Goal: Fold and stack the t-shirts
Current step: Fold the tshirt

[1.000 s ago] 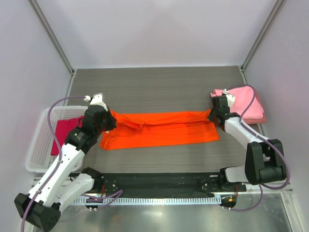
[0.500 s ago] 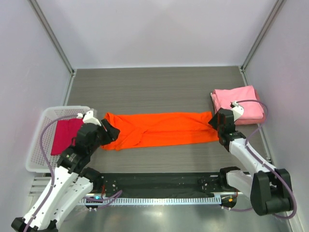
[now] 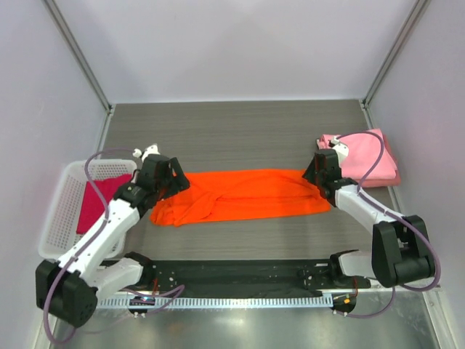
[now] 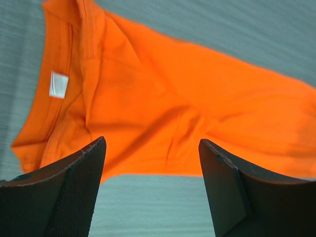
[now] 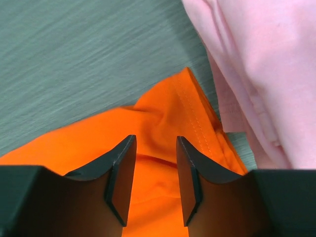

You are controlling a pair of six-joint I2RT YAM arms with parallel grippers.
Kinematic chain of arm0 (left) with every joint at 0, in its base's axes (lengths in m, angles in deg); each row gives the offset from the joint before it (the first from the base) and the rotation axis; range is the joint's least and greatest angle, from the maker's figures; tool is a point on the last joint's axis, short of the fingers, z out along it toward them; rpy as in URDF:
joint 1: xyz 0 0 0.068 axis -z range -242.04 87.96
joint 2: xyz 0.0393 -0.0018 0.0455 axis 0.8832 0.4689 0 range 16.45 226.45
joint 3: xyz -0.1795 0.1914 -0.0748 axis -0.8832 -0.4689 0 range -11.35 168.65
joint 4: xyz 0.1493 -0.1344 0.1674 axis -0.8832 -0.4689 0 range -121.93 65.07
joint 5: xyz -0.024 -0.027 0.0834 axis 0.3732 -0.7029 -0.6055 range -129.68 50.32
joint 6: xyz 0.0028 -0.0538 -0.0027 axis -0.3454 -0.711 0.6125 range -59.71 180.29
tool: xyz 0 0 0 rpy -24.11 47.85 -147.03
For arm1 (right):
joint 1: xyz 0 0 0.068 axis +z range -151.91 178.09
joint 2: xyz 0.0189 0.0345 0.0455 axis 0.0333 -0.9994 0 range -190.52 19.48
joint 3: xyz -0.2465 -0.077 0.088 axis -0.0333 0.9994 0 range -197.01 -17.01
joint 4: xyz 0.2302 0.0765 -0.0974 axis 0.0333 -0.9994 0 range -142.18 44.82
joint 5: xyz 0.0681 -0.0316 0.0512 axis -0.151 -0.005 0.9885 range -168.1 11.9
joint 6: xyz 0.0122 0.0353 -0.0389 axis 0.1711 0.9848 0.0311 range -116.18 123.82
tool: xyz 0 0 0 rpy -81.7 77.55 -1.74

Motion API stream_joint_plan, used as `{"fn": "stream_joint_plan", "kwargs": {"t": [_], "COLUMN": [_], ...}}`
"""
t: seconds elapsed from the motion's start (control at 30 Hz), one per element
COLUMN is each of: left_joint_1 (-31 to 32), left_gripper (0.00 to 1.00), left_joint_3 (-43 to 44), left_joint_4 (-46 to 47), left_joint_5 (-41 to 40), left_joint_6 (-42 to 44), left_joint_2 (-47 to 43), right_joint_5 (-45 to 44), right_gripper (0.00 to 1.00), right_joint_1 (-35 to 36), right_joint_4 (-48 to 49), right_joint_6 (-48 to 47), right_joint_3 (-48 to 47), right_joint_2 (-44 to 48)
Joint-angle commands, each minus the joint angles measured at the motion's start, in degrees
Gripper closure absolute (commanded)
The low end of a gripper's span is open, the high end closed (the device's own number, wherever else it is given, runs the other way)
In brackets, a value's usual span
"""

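Observation:
A bright orange t-shirt (image 3: 243, 196) lies folded into a long strip across the middle of the table. My left gripper (image 3: 174, 183) hovers over its left end, jaws wide open with nothing between them; in the left wrist view (image 4: 152, 148) the collar end with a white label (image 4: 58, 85) lies just beyond the fingertips. My right gripper (image 3: 314, 173) is over the right end, jaws open with the orange cloth (image 5: 163, 113) beneath the gap (image 5: 155, 143). Folded light pink t-shirts (image 3: 363, 156) lie at the right, touching that end. A magenta-crimson t-shirt (image 3: 93, 203) lies in the basket.
A white lattice basket (image 3: 58, 233) stands at the table's left edge beside the left arm. The pink pile (image 5: 261, 64) sits just right of the right gripper. Enclosure walls close off the back and both sides.
Both grippers, shut on the orange shirt's ends a second ago, have opened and let go. The shirt now lies slack; both arms dipped toward the near edge, then returned over its ends.

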Motion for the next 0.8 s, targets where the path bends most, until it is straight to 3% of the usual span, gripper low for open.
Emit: {"fn": "stream_joint_plan", "kwargs": {"t": [0.0, 0.27, 0.4, 0.47, 0.57, 0.77], "left_joint_1": [-3.0, -9.8, -11.2, -11.7, -12.3, -13.6], "left_gripper": [0.23, 0.24, 0.30, 0.33, 0.46, 0.56], "left_joint_3": [5.4, 7.2, 8.8, 9.2, 9.1, 5.8], "left_joint_4": [5.4, 13.6, 13.7, 12.2, 8.5, 9.4], "left_joint_5": [-3.2, 2.6, 3.8, 2.6, -3.2, -6.3], "left_joint_6": [-2.5, -9.0, -10.5, -11.0, -13.2, -13.0], "left_joint_2": [5.2, 21.3, 28.0, 30.2, 30.0, 27.1], "right_joint_5": [-4.7, -1.6, -3.7, -4.2, -1.4, 1.0], "right_gripper": [0.57, 0.76, 0.87, 0.88, 0.89, 0.92], "right_joint_1": [0.9, 1.2, 1.1, 1.1, 1.0, 1.0], "right_joint_4": [-4.5, -7.0, -10.3, -11.4, -13.3, -15.3], "right_joint_6": [0.2, 3.6, 4.9, 4.9, 5.3, 5.2], "right_joint_3": [-3.1, 3.1, 2.7, 2.7, 2.0, 2.0], "right_joint_2": [-2.4, -1.1, 0.8, 1.7, 1.9, 4.1]}}
